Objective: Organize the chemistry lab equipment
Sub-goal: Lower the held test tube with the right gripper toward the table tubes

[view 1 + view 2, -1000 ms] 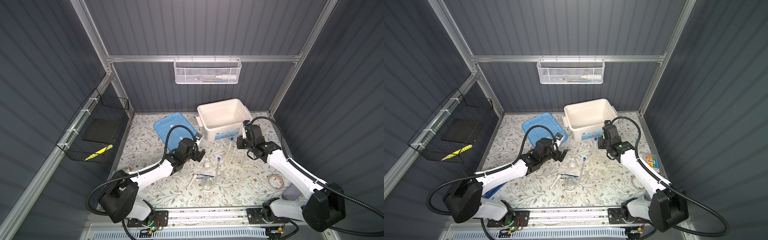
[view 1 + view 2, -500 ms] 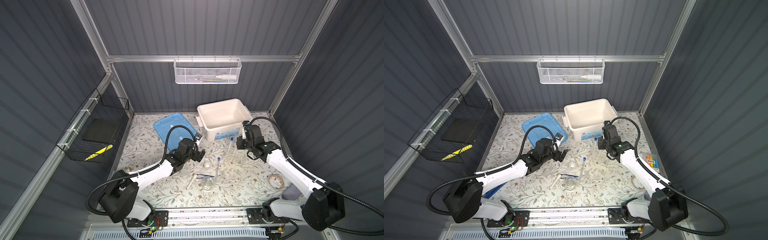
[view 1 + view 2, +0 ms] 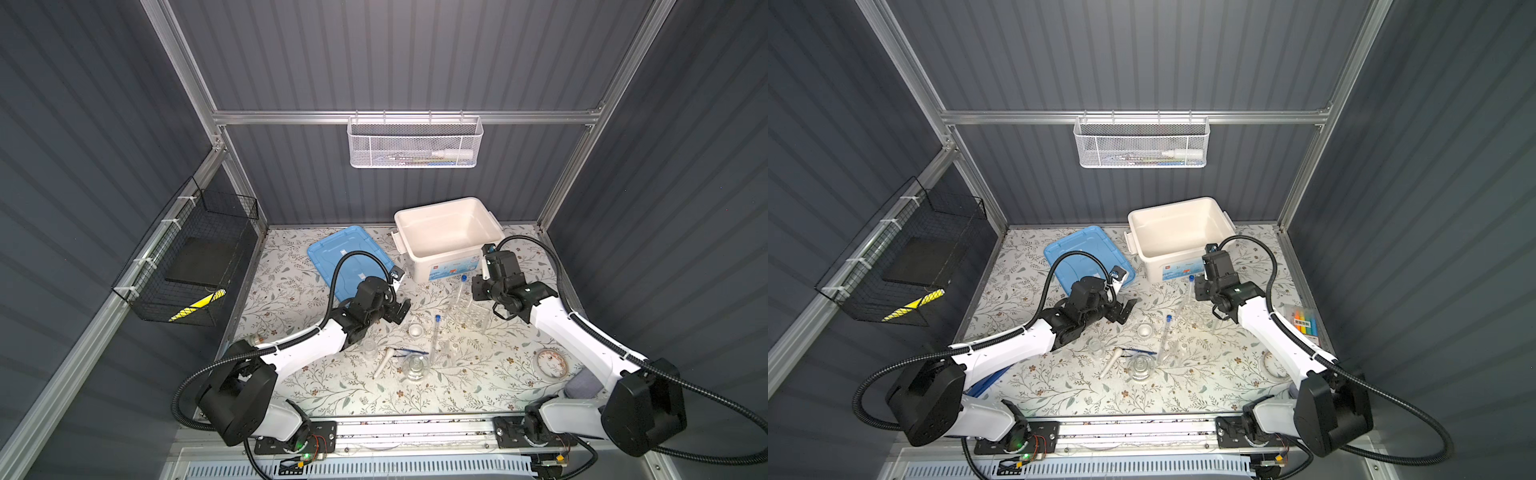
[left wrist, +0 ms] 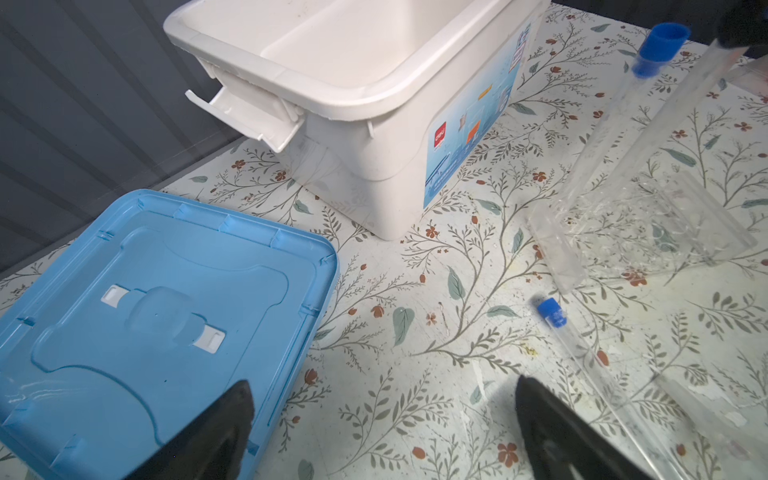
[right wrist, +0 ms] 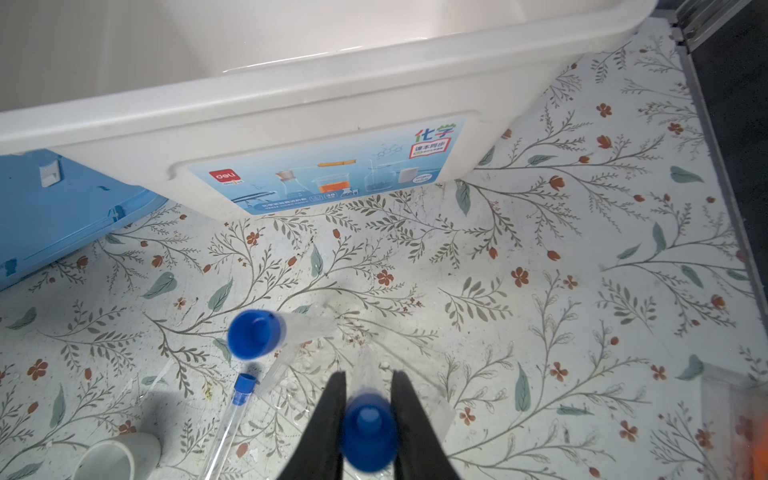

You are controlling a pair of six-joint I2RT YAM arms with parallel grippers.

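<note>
So I am on the tube-racking step. My right gripper (image 5: pixel 366 392) is clamped just under the cap of a long clear blue-capped test tube (image 5: pixel 368 432), held upright over the clear plastic tube rack (image 3: pixel 469 318). Its lower end reaches the rack, though I cannot tell whether it sits in a hole. A second capped tube (image 3: pixel 462 279) already leans in the rack, and a third tube (image 3: pixel 435 332) lies on the floral table (image 3: pixel 291 291) just beside it. My left gripper (image 4: pixel 384 395) hangs wide open and empty near the blue plastic lid (image 4: pixel 158 299). Next, I judge, comes a straight lowering and a release, without nudging the leaning tube. Against a second ago, my right gripper and its tube are slightly lower; my left arm sits where it was.
</note>
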